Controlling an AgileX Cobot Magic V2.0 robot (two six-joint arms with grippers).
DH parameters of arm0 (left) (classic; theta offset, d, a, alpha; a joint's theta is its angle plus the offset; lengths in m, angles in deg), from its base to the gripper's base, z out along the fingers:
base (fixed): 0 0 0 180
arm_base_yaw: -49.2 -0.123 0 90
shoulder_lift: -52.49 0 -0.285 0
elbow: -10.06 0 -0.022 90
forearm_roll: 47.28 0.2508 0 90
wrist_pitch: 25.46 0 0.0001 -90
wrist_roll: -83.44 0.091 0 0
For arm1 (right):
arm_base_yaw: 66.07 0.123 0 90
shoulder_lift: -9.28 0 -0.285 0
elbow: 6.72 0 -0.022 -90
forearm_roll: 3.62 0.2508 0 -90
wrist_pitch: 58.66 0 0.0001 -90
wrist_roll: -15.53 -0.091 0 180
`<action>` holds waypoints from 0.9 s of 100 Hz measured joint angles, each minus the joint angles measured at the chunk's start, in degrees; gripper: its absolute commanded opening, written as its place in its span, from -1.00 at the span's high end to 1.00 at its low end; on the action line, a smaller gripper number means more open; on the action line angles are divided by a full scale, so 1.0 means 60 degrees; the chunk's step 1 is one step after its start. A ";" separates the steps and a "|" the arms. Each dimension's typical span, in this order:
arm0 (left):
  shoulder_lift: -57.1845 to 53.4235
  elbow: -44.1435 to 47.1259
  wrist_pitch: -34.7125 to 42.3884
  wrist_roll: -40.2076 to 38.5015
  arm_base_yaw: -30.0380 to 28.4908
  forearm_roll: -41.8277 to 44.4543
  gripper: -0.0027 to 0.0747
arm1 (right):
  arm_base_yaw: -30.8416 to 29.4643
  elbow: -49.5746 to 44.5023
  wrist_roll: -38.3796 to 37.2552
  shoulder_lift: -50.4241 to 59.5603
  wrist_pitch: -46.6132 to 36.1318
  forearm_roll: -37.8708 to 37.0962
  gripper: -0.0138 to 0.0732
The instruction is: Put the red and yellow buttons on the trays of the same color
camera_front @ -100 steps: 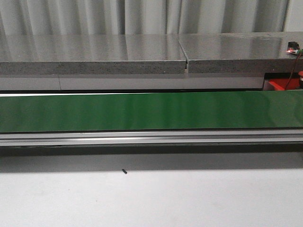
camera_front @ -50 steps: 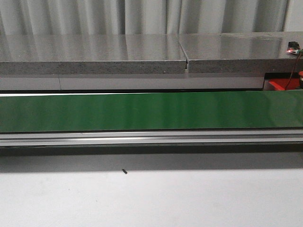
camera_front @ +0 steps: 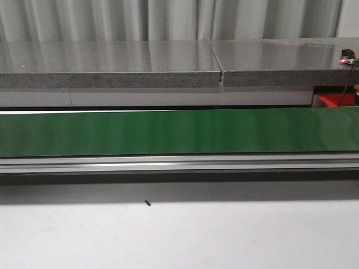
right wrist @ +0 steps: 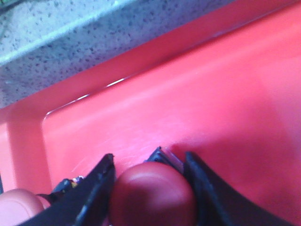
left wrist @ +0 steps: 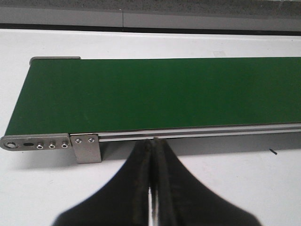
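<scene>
- On my right wrist feed, the right gripper (right wrist: 148,188) was closed around a red button (right wrist: 153,195), its two dark fingers (right wrist: 96,188) pressing the button's sides with the domed top showing between them.
- The button sat low over the floor of the red tray (right wrist: 197,103), between the fingertips; I could not tell whether it was touching the tray or held slightly above it.
- A second rounded red shape (right wrist: 19,205) lay beside the outer finger, cut off at the frame edge, so I could not make out what it was.
- Past the tray's rim, a speckled grey counter (right wrist: 61,42) was visible.
- On my left wrist feed, the left gripper (left wrist: 151,155) had its fingers pressed fully together, holding nothing.
- It hung above the white table (left wrist: 37,188), with the green conveyor belt (left wrist: 155,94) just ahead of its tips.
- The front camera showed neither arm; only a sliver of the red tray appeared at the far right.
</scene>
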 measured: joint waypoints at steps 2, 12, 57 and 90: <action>0.0000 0.0000 0.0000 0.0000 0.0000 0.0000 0.98 | 0.0000 0.0000 0.0000 0.0000 0.0000 0.0000 0.18; 0.0000 0.0000 0.0000 0.0000 0.0000 0.0000 0.98 | 0.0000 0.0000 0.0235 0.0000 -0.0022 0.0000 -0.27; 0.0000 0.0000 0.0000 0.0000 0.0000 0.0000 0.98 | 0.0000 0.0060 0.0330 0.0040 -0.0261 0.0019 -0.66; 0.0000 0.0000 0.0000 0.0000 0.0000 -0.0008 0.98 | 0.0000 0.0060 0.0596 0.0996 -0.0270 0.0019 -0.65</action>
